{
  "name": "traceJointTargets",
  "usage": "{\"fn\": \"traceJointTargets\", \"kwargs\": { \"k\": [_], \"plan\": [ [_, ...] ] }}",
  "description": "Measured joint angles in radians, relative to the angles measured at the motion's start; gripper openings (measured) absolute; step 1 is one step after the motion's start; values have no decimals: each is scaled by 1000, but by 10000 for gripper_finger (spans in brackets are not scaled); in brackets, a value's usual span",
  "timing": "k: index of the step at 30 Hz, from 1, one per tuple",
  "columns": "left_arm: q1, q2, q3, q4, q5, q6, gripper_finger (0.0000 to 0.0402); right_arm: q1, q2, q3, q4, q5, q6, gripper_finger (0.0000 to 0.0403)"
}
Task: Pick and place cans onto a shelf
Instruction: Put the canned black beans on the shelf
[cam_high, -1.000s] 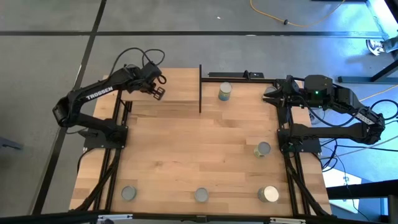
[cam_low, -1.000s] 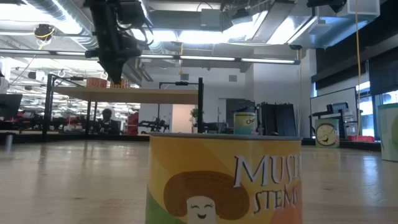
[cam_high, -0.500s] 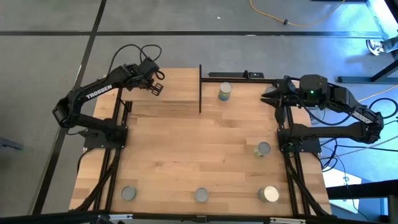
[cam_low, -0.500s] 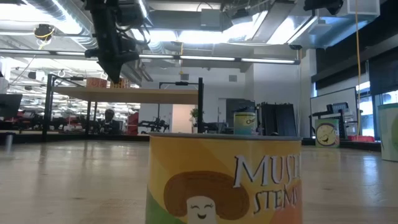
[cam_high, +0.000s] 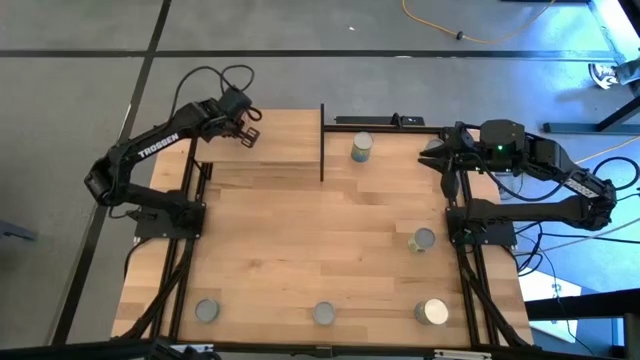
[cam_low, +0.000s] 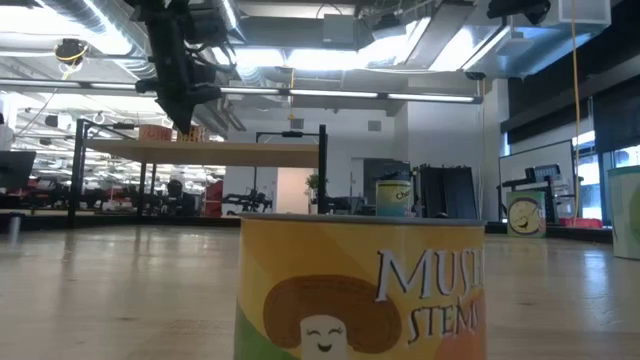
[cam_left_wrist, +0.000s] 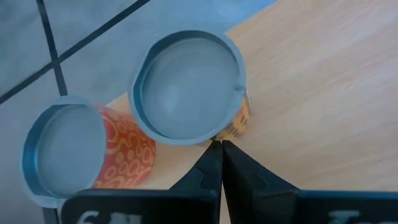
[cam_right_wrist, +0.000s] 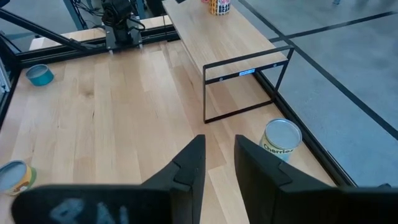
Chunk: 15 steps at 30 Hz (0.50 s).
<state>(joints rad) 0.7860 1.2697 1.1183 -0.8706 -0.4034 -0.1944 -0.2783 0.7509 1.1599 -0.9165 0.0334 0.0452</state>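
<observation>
The shelf (cam_high: 285, 140) stands at the table's far left. Two cans stand on it near its far left corner, an orange-labelled can (cam_left_wrist: 186, 87) and a red-patterned can (cam_left_wrist: 68, 152). My left gripper (cam_left_wrist: 221, 149) is shut above the shelf (cam_low: 200, 152), its tips beside the orange-labelled can. My right gripper (cam_right_wrist: 219, 155) hangs open at the table's far right (cam_high: 432, 155) with nothing between its fingers. More cans stand upright on the tabletop: a cream one (cam_high: 361, 147) next to the shelf, one (cam_high: 424, 240) at the right, and three along the near edge. My left gripper's shut fingertips (cam_left_wrist: 214, 158) slant down right beside the lower side wall (cam_left_wrist: 231, 132) of the orange-labelled can, which stands upright on the shelf. I cannot tell whether they touch it.
The shelf's black upright (cam_high: 322, 140) stands between the board and the cream can (cam_right_wrist: 280, 140). A yellow mushroom can (cam_low: 360, 290) fills the front of the low view. Near-edge cans (cam_high: 207, 311), (cam_high: 323, 314), (cam_high: 432, 312) leave bare wood at the table's middle (cam_high: 320, 230).
My left gripper has gone a little toward the table's far edge over the shelf, turning slightly and staying shut. The cans have kept their places.
</observation>
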Motion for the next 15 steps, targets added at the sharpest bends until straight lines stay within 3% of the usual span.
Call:
{"fn": "traceJointTargets", "kwargs": {
  "k": [15],
  "plan": [
    [17,0,0,52,-2,40,0,0,0,0,0,0,0,87]
  ]
}}
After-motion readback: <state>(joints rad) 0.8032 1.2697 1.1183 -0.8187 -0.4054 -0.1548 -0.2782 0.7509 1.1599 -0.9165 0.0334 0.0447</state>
